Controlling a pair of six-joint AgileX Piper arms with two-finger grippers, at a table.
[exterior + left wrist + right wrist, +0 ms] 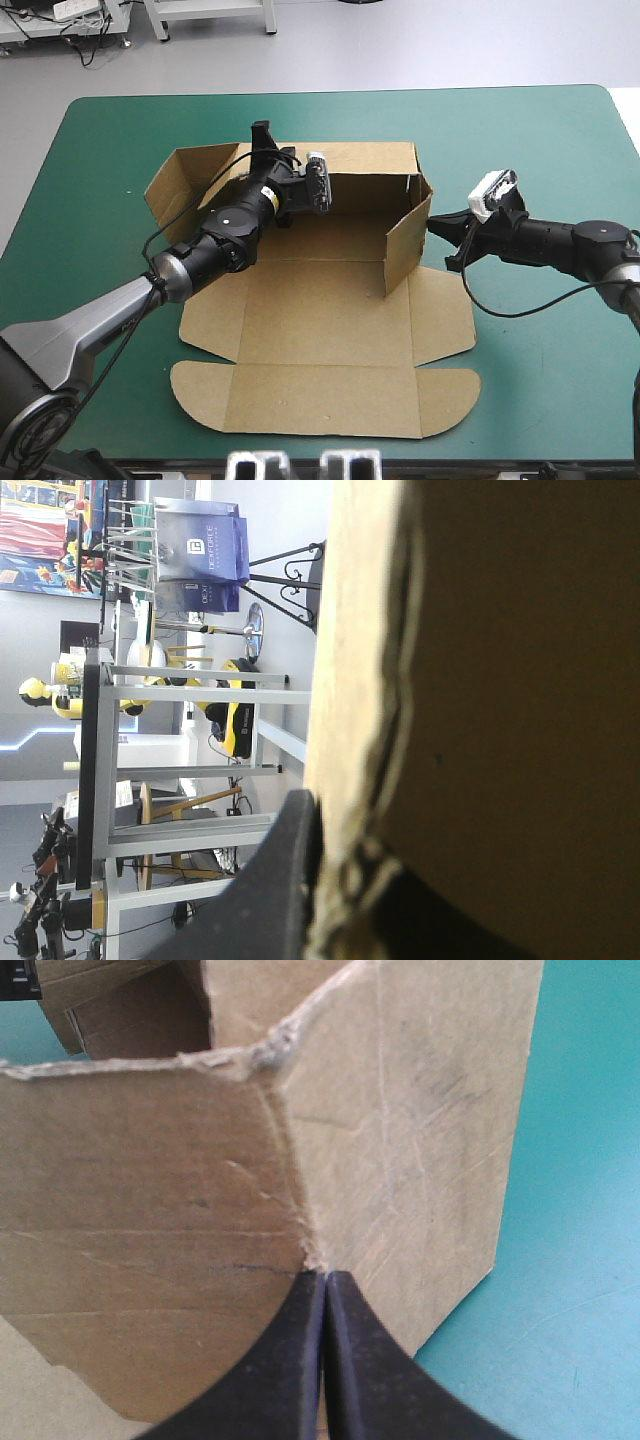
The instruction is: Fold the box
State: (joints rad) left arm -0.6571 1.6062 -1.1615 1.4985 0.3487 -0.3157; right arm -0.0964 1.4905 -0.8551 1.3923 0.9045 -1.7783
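Note:
The brown box (330,330) lies mid-table with its back wall (370,165) and right wall (405,235) raised; the lid (320,400) lies flat toward the front edge. My left gripper (262,135) reaches over the back wall's top edge and is shut on the box. In the left wrist view one black finger (280,880) shows beside the board's edge (360,730); the other finger shows on the board's other side. My right gripper (435,225) is shut, with its tip (323,1280) touching the outside of the right wall at a crease (290,1160).
The box's left flap (175,180) stands half raised near the left arm. Rounded lid flaps (200,390) lie near the table's front edge. Bare teal-green cover (560,150) surrounds the board on the right and at the back.

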